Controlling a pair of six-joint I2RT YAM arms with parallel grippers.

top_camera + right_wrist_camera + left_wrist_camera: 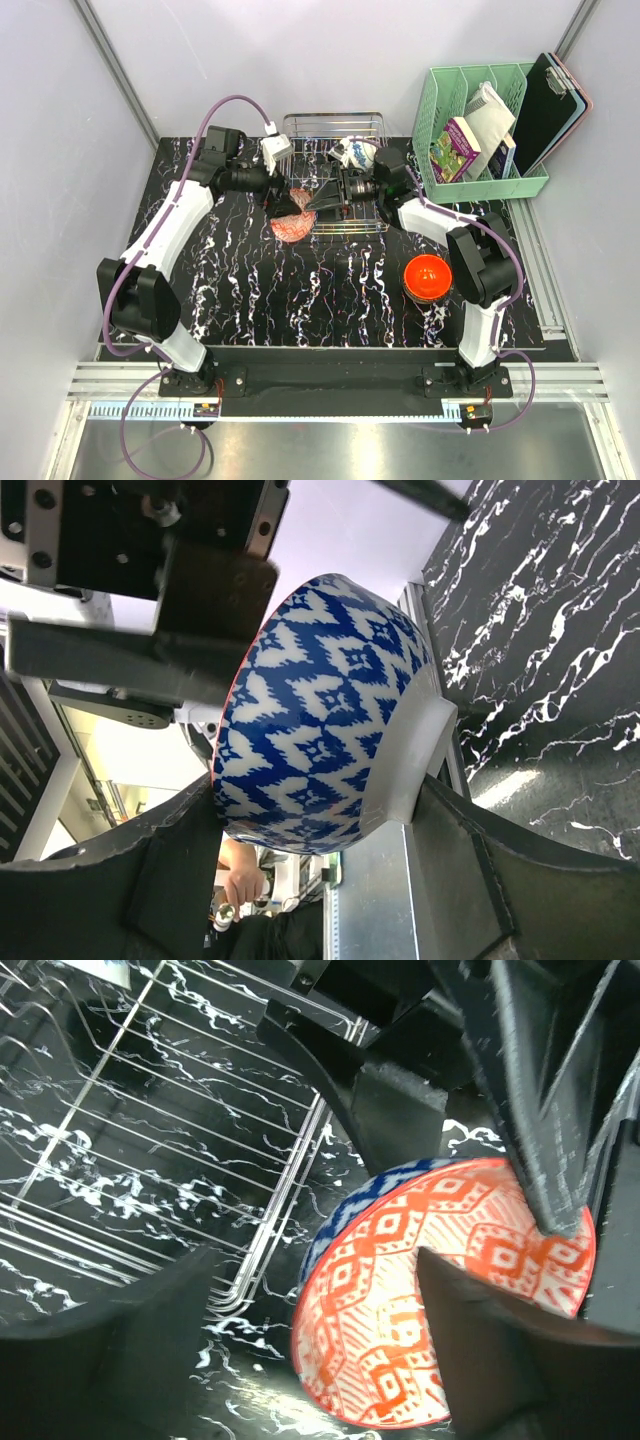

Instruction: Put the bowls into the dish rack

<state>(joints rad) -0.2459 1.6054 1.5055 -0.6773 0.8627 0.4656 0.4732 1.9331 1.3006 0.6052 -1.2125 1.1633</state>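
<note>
A bowl [293, 227] with a blue-and-white outside [320, 720] and an orange-red patterned inside [420, 1310] is held on its side just off the near-left corner of the dish rack [335, 124]. My right gripper [318, 785] is shut on it, one finger on the rim and the other on the foot; its fingers [545, 1110] also show in the left wrist view. My left gripper [312, 1260] is open, with one finger in front of the bowl's inside and the other well clear. Another blue-and-white bowl [355, 152] lies in the rack. A glossy orange-red bowl [428, 276] stands on the table at the right.
The rack's wire grid [150, 1110] lies behind and to the right of the held bowl. A mint-green organiser [485, 135] with books stands at the back right, and a dark clipboard [550, 100] leans on it. Both arms meet over the rack's near edge.
</note>
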